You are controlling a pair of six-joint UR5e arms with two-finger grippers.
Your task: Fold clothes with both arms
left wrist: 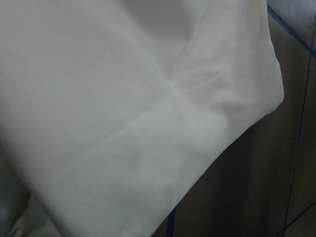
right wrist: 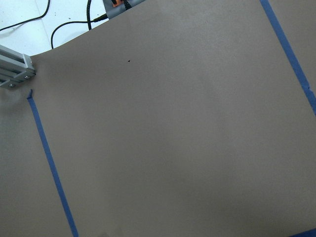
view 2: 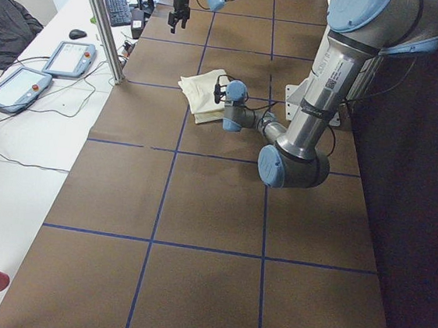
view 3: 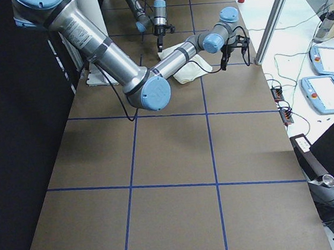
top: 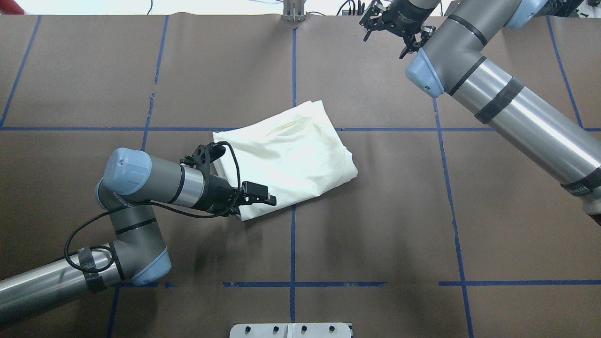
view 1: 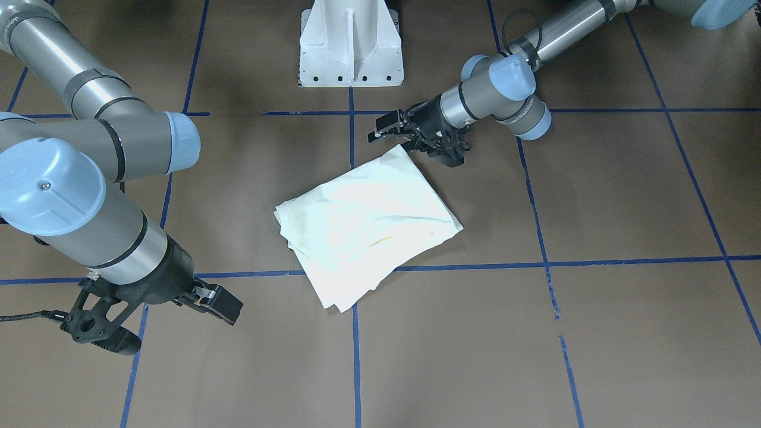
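Note:
The cream-white shirt [view 1: 368, 226] lies folded into a compact, skewed rectangle at the table's middle, plain side up [top: 286, 159]; the cat print is hidden. My left gripper [top: 263, 196] hovers low over the shirt's near-left corner, and its fingers look fully open and empty [view 1: 383, 129]. The left wrist view is filled by plain shirt cloth [left wrist: 123, 113]. My right gripper [view 1: 223, 306] is raised near the table's far edge, well away from the shirt, and looks open and empty [top: 413, 44]. The right wrist view shows mostly bare brown table.
The white pedestal base [view 1: 351, 53] stands at the robot's side of the table. Blue tape lines [top: 293, 234] grid the brown surface. A metal post [view 2: 101, 18] and teach pendants [view 2: 69, 58] sit past the far edge.

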